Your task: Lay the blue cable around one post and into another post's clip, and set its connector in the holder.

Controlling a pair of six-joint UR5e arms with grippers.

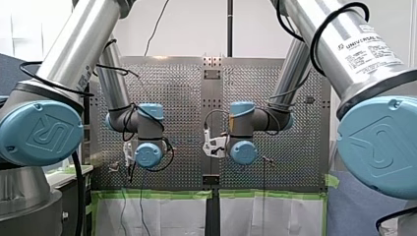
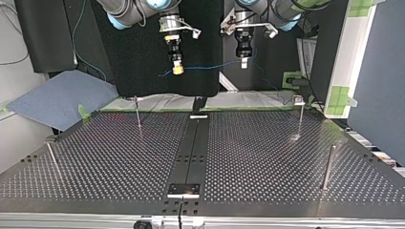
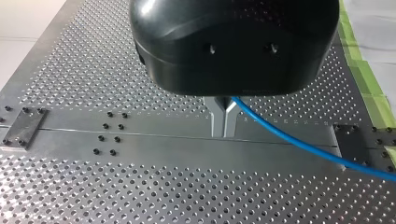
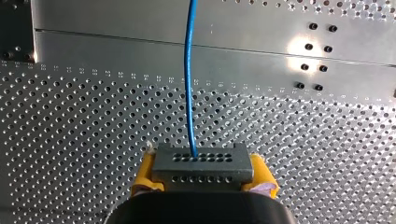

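Now, reading the top view from its left, a thin post (image 2: 137, 112) stands bare, with nothing laid around it. Above and beyond it our right gripper (image 2: 177, 69) has its yellow pads closed firmly on the flat sides of the dark connector (image 4: 201, 162). The connector's long axis lies crosswise between the pads, and its perforated face looks away from the wrist. From that face the blue cable (image 2: 210, 66) leaves straight ahead, then runs nearly level across the view with a slight sag, so its long axis lies from one gripper to the other. There our left gripper (image 2: 244, 63) has its metal fingers (image 3: 223, 123) pinched together on the cable, which comes out just beside them. The whole run hangs in the air clear of the perforated table (image 2: 267, 157) and touches no post. Further right stands a post with a small head (image 2: 299, 110), perhaps the clip. We judge the cable light, limp and smooth-jacketed, so it will droop wherever it is unsupported and could slip through a loose pinch. The rigid connector looks the sound place to hold, with a second grip along the cable to keep it taut.
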